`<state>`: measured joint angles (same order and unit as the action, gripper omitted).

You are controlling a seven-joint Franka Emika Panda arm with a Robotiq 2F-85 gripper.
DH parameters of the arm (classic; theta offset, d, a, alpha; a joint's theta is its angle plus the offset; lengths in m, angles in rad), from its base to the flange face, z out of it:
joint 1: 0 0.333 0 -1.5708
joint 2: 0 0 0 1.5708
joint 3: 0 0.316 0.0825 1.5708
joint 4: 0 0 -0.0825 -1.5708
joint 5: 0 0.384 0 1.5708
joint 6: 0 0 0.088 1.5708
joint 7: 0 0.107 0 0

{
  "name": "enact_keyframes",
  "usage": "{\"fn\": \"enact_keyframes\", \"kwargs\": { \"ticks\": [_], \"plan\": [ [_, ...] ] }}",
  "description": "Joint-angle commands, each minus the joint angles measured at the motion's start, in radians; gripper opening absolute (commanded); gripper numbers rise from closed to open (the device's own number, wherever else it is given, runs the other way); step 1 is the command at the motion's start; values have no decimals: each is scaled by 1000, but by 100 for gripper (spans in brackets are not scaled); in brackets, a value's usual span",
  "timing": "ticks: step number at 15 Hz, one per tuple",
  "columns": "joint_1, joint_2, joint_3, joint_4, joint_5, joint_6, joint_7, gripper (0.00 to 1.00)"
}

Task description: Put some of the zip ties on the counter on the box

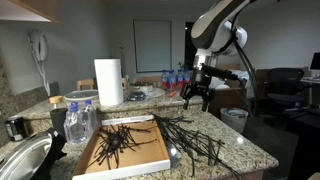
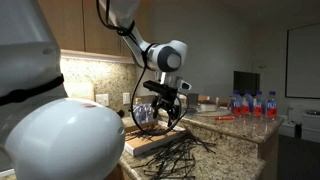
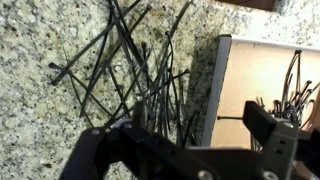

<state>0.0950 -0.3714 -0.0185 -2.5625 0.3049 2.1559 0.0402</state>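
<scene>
A loose pile of black zip ties (image 1: 195,140) (image 3: 115,65) lies on the speckled granite counter (image 1: 245,150) (image 3: 40,100), right beside the box. The flat tan cardboard box (image 1: 140,155) (image 3: 255,80) with a white rim holds several zip ties (image 1: 113,140) (image 3: 292,92). In both exterior views my gripper (image 1: 197,96) (image 2: 165,117) hangs well above the pile, pointing down. The wrist view has the gripper (image 3: 200,120) open over the box's edge and the pile, with nothing between its fingers (image 3: 262,122).
A paper towel roll (image 1: 108,82) stands behind the box, water bottles (image 1: 175,78) (image 2: 255,103) at the back. A round metal bowl (image 1: 20,160) and a clear plastic bottle (image 1: 78,120) sit beside the box. The counter edge (image 1: 262,160) lies beyond the pile.
</scene>
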Motion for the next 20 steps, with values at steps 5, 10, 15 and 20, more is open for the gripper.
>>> {"fn": "enact_keyframes", "kwargs": {
  "ticks": [5, 10, 15, 20],
  "plan": [
    [-13, 0, 12, 2, 5, -3, -4, 100],
    [-13, 0, 12, 2, 5, -3, -4, 100],
    [-13, 0, 12, 2, 5, -3, -4, 100],
    [-16, 26, 10, 9, 6, 31, -13, 100]
  ]
}}
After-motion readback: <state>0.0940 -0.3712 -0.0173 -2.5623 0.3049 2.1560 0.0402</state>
